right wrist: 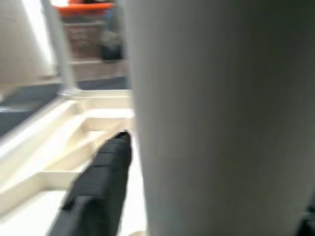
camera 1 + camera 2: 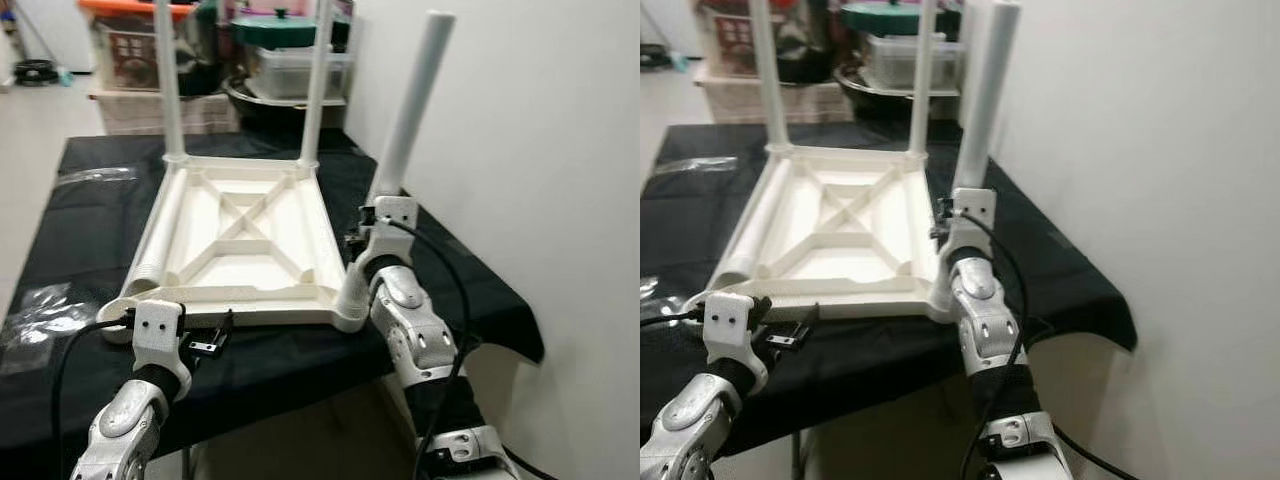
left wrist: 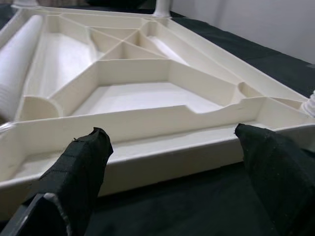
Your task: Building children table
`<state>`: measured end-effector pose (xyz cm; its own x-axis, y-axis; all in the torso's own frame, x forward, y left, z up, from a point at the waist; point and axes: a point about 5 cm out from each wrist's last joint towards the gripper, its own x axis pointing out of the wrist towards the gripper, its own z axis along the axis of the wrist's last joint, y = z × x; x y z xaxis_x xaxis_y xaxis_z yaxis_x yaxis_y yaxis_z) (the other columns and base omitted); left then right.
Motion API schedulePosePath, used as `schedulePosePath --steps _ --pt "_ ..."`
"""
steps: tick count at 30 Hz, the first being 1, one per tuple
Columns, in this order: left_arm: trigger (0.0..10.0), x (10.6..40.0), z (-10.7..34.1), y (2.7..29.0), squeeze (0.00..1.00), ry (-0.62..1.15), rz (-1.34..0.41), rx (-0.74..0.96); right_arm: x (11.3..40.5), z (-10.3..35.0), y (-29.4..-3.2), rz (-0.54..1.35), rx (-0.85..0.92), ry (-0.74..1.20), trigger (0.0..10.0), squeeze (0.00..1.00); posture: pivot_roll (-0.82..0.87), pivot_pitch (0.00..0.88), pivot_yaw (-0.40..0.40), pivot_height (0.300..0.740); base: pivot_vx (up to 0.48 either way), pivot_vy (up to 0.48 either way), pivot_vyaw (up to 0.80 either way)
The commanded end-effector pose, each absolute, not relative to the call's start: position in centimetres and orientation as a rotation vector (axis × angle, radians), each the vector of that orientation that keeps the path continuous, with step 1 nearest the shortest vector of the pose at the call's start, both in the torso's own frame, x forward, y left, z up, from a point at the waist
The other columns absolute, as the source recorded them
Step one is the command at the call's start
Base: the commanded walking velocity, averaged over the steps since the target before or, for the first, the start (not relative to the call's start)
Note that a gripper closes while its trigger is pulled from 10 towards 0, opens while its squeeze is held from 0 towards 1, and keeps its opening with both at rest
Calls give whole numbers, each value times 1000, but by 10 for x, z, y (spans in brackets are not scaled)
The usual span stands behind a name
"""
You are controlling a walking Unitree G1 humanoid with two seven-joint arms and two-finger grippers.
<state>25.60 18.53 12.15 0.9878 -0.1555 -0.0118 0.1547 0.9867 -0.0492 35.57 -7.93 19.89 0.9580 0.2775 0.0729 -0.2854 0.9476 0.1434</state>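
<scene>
White plastic tabletop [image 2: 245, 240] upside down on black-covered desk [image 2: 90, 230], ribbed underside up, two legs [image 2: 168, 80] fitted at far corners. Light, stiff, smooth; best held by rim or leg shaft. Right gripper [image 2: 385, 195] fingers clamped on third leg [image 2: 410, 100] over near corner socket. Left gripper [image 3: 172, 162] fingers spread before near rim, holding nothing

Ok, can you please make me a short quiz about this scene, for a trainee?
1. True or false: the table top lies upside down on the black cloth.
2. How many legs stand upright at its far corners? A) one B) two C) four
3. Fill in: the right hand holds a white ____ at the near right corner.
Key: 1 true; 2 B; 3 leg.
</scene>
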Motion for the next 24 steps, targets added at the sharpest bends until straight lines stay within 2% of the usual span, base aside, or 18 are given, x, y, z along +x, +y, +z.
schedulePosePath --steps 1,2,3,5,7,8,10,12,13,14,15,16,18,21,22,24 --pt "10000 256 120 182 0 18 -172 -57 359 220 -68 477 191 -121 10000 800 76 0 -123 740 0 0 0" --pt "10000 256 120 182 0 18 -172 -57 359 220 -68 477 191 -121 10000 800 76 0 -123 740 0 0 0" --pt "10000 256 121 182 0 18 -173 -57 357 230 -68 653 142 -176 10000 0 80 0 -127 740 0 0 0" --pt "10000 256 121 182 0 18 -173 -57 357 230 -68 653 142 -176 10000 0 80 0 -127 740 0 0 0" --pt "10000 256 120 182 0 17 -176 -57 338 234 -76 1118 31 -182 10000 0 84 0 -130 740 0 0 0" --pt "10000 256 120 182 0 17 -176 -57 338 234 -76 1118 31 -182 10000 0 84 0 -130 740 0 0 0" --pt "10000 256 121 181 0 13 -179 -58 328 222 -83 1354 -41 -108 10000 0 95 0 -139 740 0 0 0" --pt "10000 256 122 181 0 11 -178 -58 326 213 -82 1399 -80 -68 10000 0 96 0 -141 740 0 0 0" --pt "10000 255 122 183 0 11 -173 -57 326 204 -77 1413 -97 -29 8235 0 97 0 -143 740 0 0 0" --pt "10000 255 122 183 0 11 -173 -57 326 204 -77 1413 -97 -29 8235 0 97 0 -143 740 0 0 0" --pt "10000 255 121 184 0 11 -170 -55 327 197 -73 1403 -118 -3 4549 0 98 0 -144 740 0 0 0" --pt "10000 254 121 184 0 13 -166 -55 332 189 -66 1336 -137 33 0 0 99 0 -144 740 0 0 0" --pt "10000 253 121 184 0 14 -165 -55 336 184 -63 1291 -150 55 0 0 99 0 -144 740 0 0 0" --pt "10000 252 121 184 0 16 -163 -56 357 169 -58 965 -140 149 0 0 94 0 -140 740 0 0 0" --pt "10000 252 121 184 0 16 -163 -56 357 169 -58 965 -140 149 0 0 94 0 -140 740 0 0 0" --pt "10000 252 121 184 0 17 -165 -55 369 160 -69 713 -112 193 0 0 90 0 -137 740 0 0 0"
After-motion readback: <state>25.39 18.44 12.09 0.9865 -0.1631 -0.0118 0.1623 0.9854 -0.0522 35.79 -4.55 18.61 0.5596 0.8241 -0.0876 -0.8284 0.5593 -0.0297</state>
